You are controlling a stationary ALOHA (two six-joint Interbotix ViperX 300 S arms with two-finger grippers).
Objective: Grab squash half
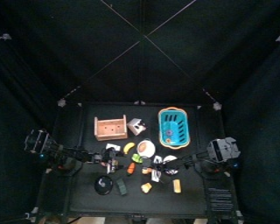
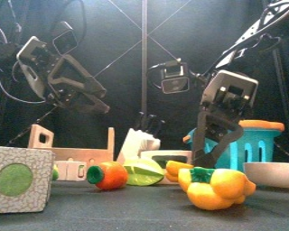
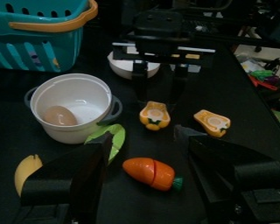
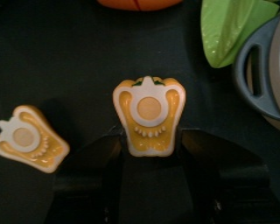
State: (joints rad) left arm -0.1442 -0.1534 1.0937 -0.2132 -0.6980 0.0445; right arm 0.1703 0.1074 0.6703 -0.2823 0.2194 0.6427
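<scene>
In the right wrist view a yellow squash half [image 4: 149,112] lies cut side up on the black table. My right gripper [image 4: 152,147] is open, with one jaw on each side of the squash's near end, not closed on it. A second squash half [image 4: 28,138] lies beside it. Both halves show in the left wrist view [image 3: 156,115] [image 3: 213,122], below the right gripper [image 3: 154,54]. In the front view the right gripper [image 2: 217,122] hangs just above a yellow piece [image 2: 215,187]. My left gripper [image 3: 149,156] is open and empty above a carrot [image 3: 150,172].
A white pot [image 3: 73,105] holding an egg, a green leaf [image 3: 108,140] and a banana [image 3: 25,172] lie near the squash. A teal basket [image 1: 174,128] and a wooden crate [image 1: 111,129] stand at the back. A grey cube [image 2: 17,180] stands at the front left.
</scene>
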